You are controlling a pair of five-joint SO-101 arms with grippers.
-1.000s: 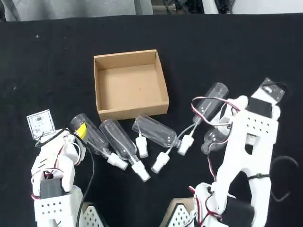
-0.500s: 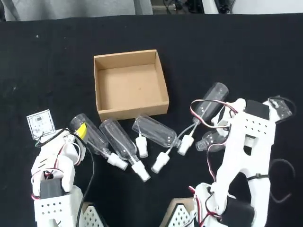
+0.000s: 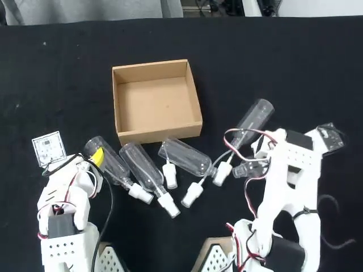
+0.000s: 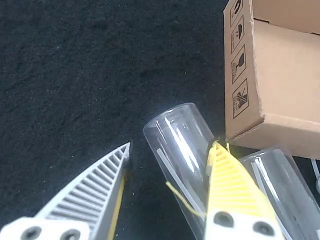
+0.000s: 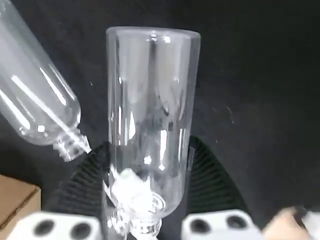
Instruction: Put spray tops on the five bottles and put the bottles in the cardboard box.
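Clear bottle [image 5: 152,100] in right hand [image 5: 150,172]

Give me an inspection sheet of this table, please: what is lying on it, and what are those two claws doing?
Surface: black cloth table, no spills seen.
Job's things: open brown cardboard box, nothing inside; five clear plastic bottles, three in a row before the box, one to its right with a bare neck; white spray tops by the necks, whether screwed on I cannot tell.
Clutter: none seen.
Grippers: left gripper open at the base of the row's end bottle; right gripper shut on the fifth bottle.
Cables: red and white wires loop off the arms.
Surroundings: grey fabric beyond the table.
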